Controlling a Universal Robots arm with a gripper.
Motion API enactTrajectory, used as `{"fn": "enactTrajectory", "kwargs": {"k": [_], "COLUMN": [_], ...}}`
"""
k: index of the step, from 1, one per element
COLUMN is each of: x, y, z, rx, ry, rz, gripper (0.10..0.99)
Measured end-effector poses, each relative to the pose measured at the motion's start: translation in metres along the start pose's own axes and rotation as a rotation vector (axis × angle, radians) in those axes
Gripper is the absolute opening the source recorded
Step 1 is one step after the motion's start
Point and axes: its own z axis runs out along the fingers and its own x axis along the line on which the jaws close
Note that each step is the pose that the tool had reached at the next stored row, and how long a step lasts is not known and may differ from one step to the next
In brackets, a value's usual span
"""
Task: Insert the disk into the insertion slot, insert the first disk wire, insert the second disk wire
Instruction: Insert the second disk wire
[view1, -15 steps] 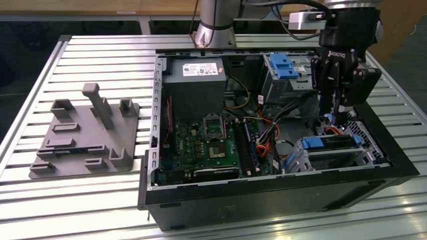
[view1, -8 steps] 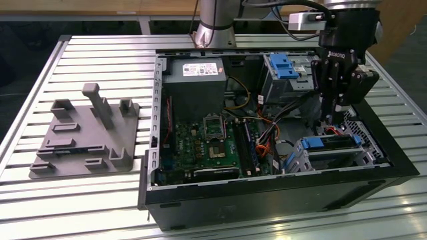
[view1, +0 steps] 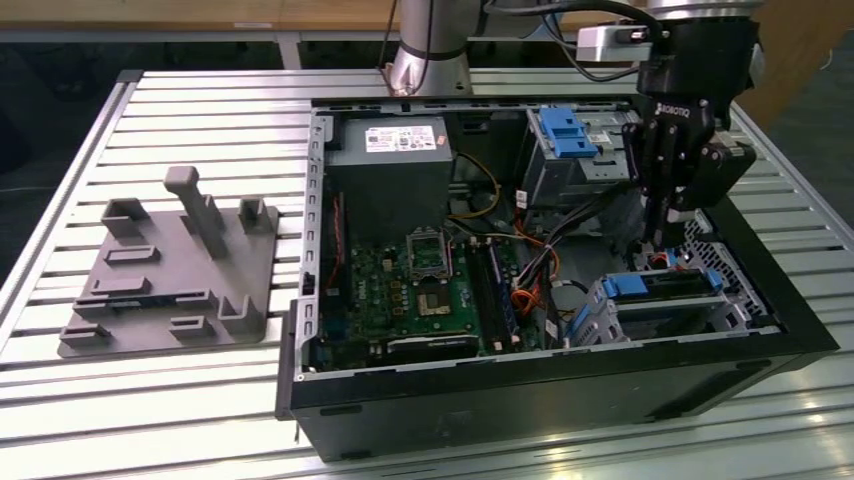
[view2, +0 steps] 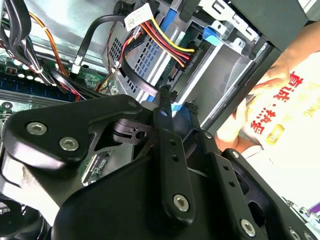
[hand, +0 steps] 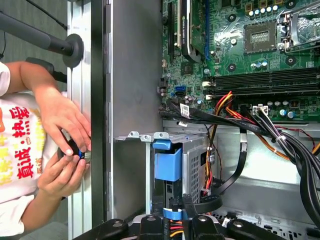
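- The end effector (view2: 177, 104) has its fingertips (view2: 163, 95) drawn in to a narrow gap, with part of the disk's blue bracket showing between them.
- The fingertips sit right at the insertion slot (hand: 195, 165), by the end of what the slot holds.
- The disk (hand: 167, 162) is seated inside the slot. Its blue-bracketed end faces out of the slot toward the motherboard (view1: 414, 290).
- The disk's long axis appears to run from the bracketed end back into the slot, across the exterior view from left to right.
- A bundle of red, yellow and black wires (view2: 165, 35) loops down to the slot just beside the fingertips.
- The arm comes in from above the slot, its wrist turned so the end effector points down at a slant into the open computer case (view1: 534, 385), directly over the slot.
- The taller bay with a blue latch (view1: 574, 140) stands beyond the slot, farther back in the case.
- A person's hands (hand: 65, 145) are held together outside the case wall nearest the slot.
- Well away from the slot — past the case, on the exterior view's left — a grey fixture (view1: 174, 270) rests on the slatted table (view1: 200, 110).
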Motion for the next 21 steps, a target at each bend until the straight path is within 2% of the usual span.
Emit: {"fn": "enactTrajectory", "kwargs": {"k": [13,21], "x": [-0.0013,-0.0071], "y": [0.0,0.0001], "z": [0.0018,0.0009], "rx": [0.002,0.008], "ry": [-0.0002,0.0014], "rz": [0.001,-0.009], "gripper": [0.286,0.286]}}
